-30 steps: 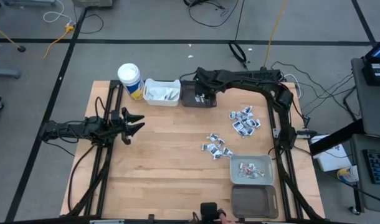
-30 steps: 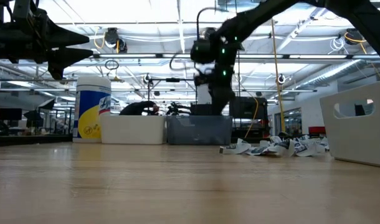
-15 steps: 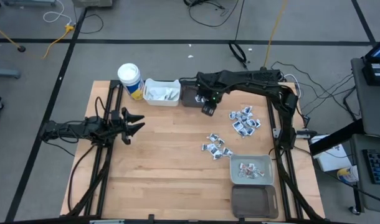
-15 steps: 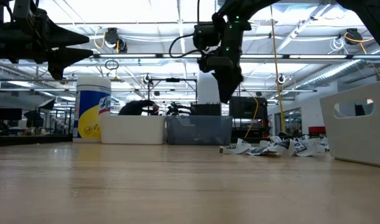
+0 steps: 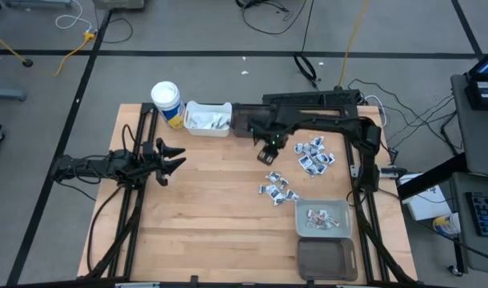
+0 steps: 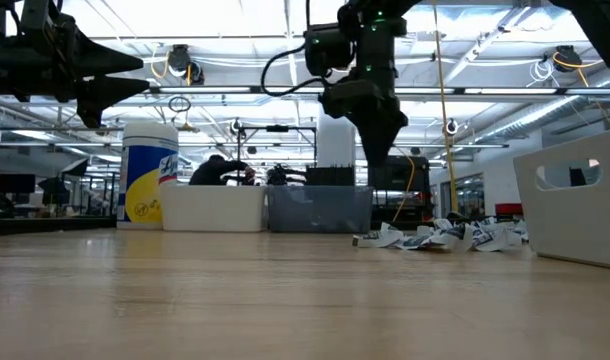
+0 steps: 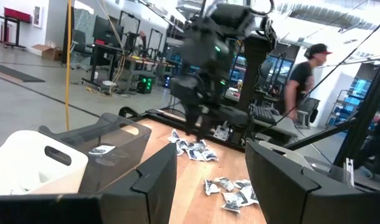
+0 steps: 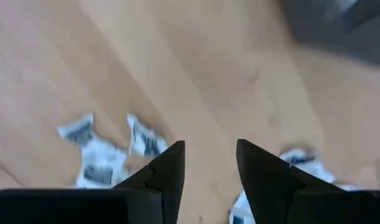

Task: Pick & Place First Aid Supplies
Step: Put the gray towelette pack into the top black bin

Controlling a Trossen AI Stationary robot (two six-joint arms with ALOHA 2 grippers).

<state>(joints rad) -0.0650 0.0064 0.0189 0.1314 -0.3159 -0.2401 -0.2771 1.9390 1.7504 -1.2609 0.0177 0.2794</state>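
Packets [image 5: 312, 156] lie bunched on my counter [image 5: 204, 208]; my right pincer [image 5: 267, 153] hovers nearby, parted and empty, and could grab several overlapping ones together.

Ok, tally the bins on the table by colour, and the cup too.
White bin: 1
Dark translucent bin: 1
Light grey bin: 1
Dark grey bin: 1
White cup with yellow band: 1
Total: 5
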